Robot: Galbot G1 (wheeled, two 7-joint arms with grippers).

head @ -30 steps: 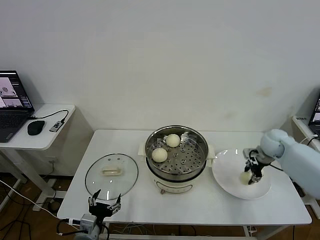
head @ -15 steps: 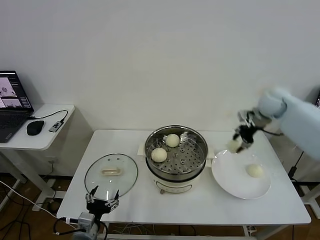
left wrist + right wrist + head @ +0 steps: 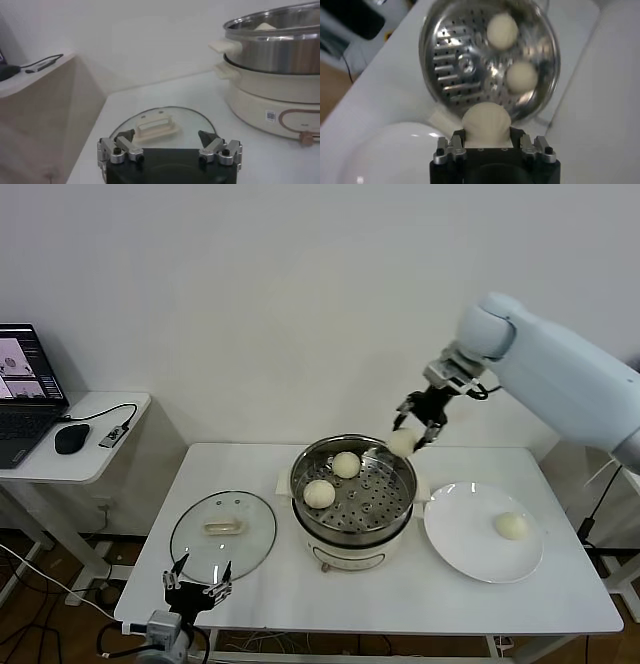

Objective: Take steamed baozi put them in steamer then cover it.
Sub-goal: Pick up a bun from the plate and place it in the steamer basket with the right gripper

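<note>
Above the steamer's (image 3: 353, 489) far right rim, the right tool (image 3: 413, 427) pinches a baozi (image 3: 402, 442) between its fingers, carrying it high enough to clear the steel wall. From the right wrist view the bun (image 3: 486, 123) sits squarely between the two pads, with the perforated tray below and ahead of it. Two baozi already lie on that tray, one near the back (image 3: 346, 464) and one toward the left (image 3: 319, 493), so the bare right and front part of the tray looks like the sensible spot for this third one. A fourth baozi (image 3: 511, 525) waits on the plate (image 3: 455, 537), just right of the steamer, near enough for a short reach.

Low at the front left edge of the surface (image 3: 300, 589), the left tool (image 3: 192, 595) hovers with its fingers spread, idle, facing the cover (image 3: 223, 534). That glass lid lies flat, handle up, left of the steamer, probably kept out of the way until all buns are in; the left arm seems placed to lift it then. Roughly half the loading appears done, and covering is not yet begun.
</note>
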